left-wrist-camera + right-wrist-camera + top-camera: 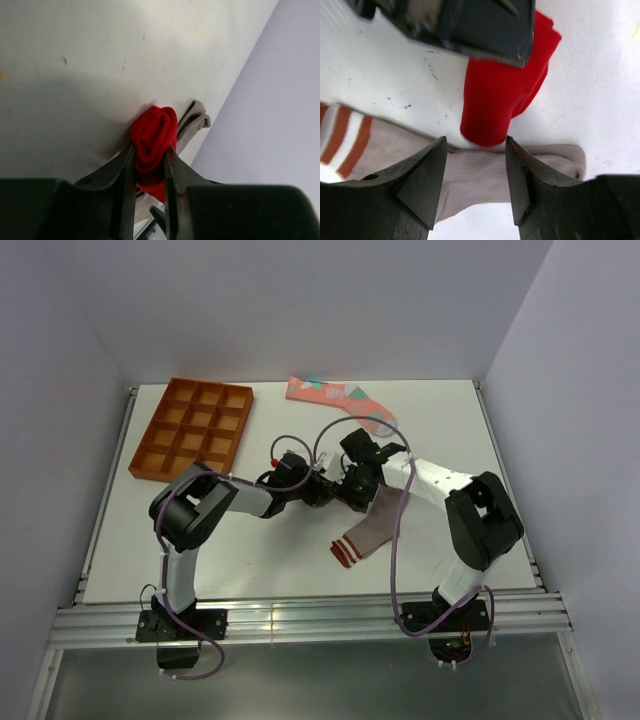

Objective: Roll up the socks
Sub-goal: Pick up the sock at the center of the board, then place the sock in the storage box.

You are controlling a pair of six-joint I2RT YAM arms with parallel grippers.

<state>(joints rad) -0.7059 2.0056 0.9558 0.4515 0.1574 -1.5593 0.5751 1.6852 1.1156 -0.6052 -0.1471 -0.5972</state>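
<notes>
While left jaws grip, rolled red sock [154, 135]

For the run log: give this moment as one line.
left fingers: shut on rolled red sock | right fingers: open, over grey sock | pink sock: unrolled, far edge
</notes>
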